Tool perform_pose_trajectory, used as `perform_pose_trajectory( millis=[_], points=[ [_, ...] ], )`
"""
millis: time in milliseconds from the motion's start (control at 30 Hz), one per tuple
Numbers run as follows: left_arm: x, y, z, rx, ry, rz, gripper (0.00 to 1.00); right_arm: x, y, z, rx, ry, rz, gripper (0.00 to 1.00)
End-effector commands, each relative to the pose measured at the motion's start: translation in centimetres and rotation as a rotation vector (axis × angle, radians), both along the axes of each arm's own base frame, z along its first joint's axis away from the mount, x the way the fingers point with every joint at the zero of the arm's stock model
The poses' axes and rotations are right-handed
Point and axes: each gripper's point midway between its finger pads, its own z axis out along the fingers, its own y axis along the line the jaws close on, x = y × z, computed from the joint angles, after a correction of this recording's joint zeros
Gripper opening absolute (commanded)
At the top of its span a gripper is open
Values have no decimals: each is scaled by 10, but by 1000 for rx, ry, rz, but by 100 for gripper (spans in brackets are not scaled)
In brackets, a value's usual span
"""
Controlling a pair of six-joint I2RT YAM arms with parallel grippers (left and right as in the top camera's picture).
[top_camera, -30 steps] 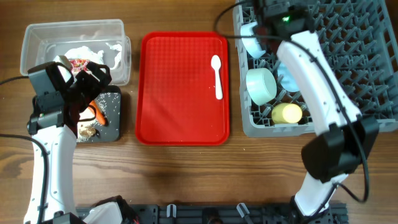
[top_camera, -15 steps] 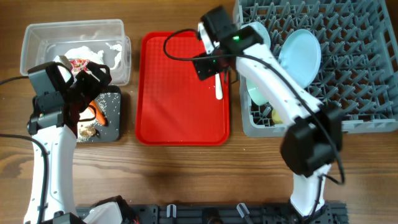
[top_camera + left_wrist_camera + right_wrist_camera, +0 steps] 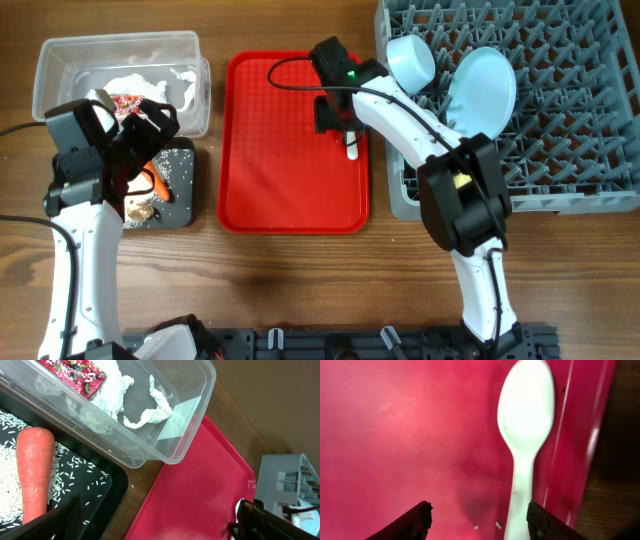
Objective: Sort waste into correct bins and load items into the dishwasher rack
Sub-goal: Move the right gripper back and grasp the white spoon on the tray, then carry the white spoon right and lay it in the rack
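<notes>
Left side first: the left gripper [image 3: 155,520] hasn't budged in the last second. It's parked wide open and empty over the two bins. The tub [image 3: 60,60] at far left has the paper [image 3: 115,400] and the wrapper [image 3: 75,377] in it. The black tray [image 3: 178,205] just near of it has the carrot [image 3: 35,475], the rice [image 3: 85,475] and the brown scrap [image 3: 140,210]. So the waste looks sorted to me.

The real action is in the middle. A second ago the right arm was over the far end of the rack [image 3: 560,150]. It has since swung left and dropped onto the far right part of the red tray [image 3: 290,150], right over the spoon [image 3: 525,425]. The right gripper [image 3: 479,512] has been narrowing on the way in. Its jaws are now part closed but not clamped, with the spoon's handle between them, close by one finger. I can't tell if that finger is touching it yet. The spoon is flat on the tray, bowl end pointing far.

Over on the right, the plate [image 3: 482,88] stands in the rack with the blue bowl [image 3: 410,62] just left of it.

My read: the spoon is the last thing left out, so this is the final pick. It's thin and lying flat, so the pinch could easily slip.
</notes>
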Motion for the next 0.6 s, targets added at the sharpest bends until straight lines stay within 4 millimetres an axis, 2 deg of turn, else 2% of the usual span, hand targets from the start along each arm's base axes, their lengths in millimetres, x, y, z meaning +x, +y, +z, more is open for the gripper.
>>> perform_pose_trajectory(
  millis=[0,133,300,467,567],
  points=[
    [3,3,12,24,-30,-2,100,9,-8,-3,-16,-22,-72,64],
    [3,3,12,24,-30,-2,100,19,-11,-4,12,-40,-85,63],
    [3,3,12,24,-30,-2,100,28,-19,-10,-8,-58,-88,56],
    [3,3,12,24,-30,-2,100,30,-19,-16,28,-34,-70,43],
    [3,3,12,24,-30,-2,100,29,-23,-20,53,-7,-64,42]
  ],
)
